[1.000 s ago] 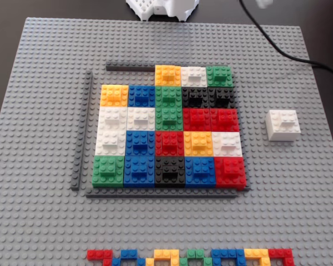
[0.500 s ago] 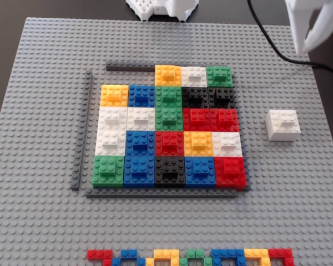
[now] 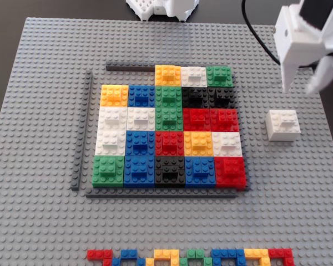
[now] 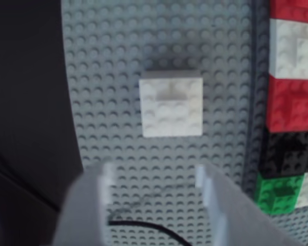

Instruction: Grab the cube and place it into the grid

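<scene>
The cube (image 3: 282, 124) is a white square block with a raised brick on top. It sits alone on the grey baseplate, right of the grid (image 3: 170, 130), a patchwork of coloured blocks framed by dark-grey strips. My white gripper (image 3: 302, 86) hovers above and behind the cube, open and empty. In the wrist view the cube (image 4: 171, 102) lies ahead of the open gripper (image 4: 154, 177), with bare studs between the two fingertips. The grid's right column (image 4: 293, 97) shows at the right edge of the wrist view.
The big grey studded baseplate (image 3: 39, 183) bears everything. A zigzag row of small coloured bricks (image 3: 191, 257) lies along the front edge. A white part (image 3: 161, 8) and a black cable (image 3: 258, 33) lie at the back. Dark table (image 4: 25, 102) lies beyond the plate's edge.
</scene>
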Available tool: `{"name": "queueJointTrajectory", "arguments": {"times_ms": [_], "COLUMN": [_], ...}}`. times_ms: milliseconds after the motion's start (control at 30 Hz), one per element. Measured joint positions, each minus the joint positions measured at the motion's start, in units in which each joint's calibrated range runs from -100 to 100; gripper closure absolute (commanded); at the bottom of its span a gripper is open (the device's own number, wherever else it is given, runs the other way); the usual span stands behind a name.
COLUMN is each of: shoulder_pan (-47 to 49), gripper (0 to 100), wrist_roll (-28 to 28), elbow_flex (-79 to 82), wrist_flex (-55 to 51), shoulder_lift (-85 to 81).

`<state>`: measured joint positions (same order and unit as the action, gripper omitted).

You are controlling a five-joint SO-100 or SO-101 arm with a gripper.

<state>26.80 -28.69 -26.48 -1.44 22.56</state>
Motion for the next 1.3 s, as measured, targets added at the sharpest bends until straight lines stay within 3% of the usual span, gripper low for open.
{"name": "queueJointTrajectory", "arguments": {"times_ms": [1300], "shoulder_pan": [-1.5], "gripper": [69], "wrist_roll": [-0.6], "elbow_flex": [0.0], "wrist_flex": [3.7], "shoulder_lift": [9.4]}}
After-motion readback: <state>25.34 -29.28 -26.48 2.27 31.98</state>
